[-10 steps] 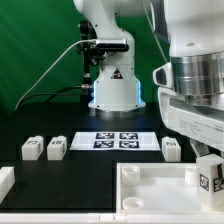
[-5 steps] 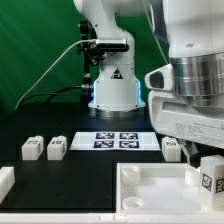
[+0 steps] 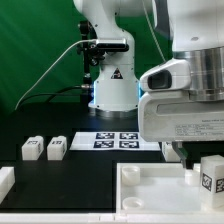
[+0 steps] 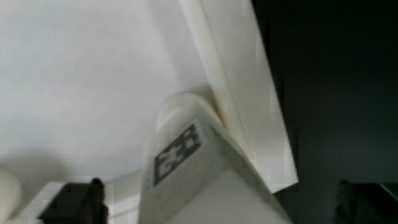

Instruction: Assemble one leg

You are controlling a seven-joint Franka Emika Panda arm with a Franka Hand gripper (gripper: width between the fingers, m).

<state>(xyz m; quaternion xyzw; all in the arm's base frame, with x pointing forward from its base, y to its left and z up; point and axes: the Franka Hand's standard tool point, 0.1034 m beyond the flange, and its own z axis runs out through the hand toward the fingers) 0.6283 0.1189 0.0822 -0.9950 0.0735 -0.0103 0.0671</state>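
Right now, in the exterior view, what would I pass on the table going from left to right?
White part at the edge → first leg → second leg → marker board → leg by the right edge. The big white tray and the arm spread across too much to place.

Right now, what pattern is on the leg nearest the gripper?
Black-and-white square tag on white leg; wrist view shows it best.

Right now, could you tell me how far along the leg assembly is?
Done: one leg stands at a corner of the white tray piece; whether it is fastened cannot be told. In hand: nothing, the gripper is open, that leg showing between its fingers. Left: three more legs lie untouched.
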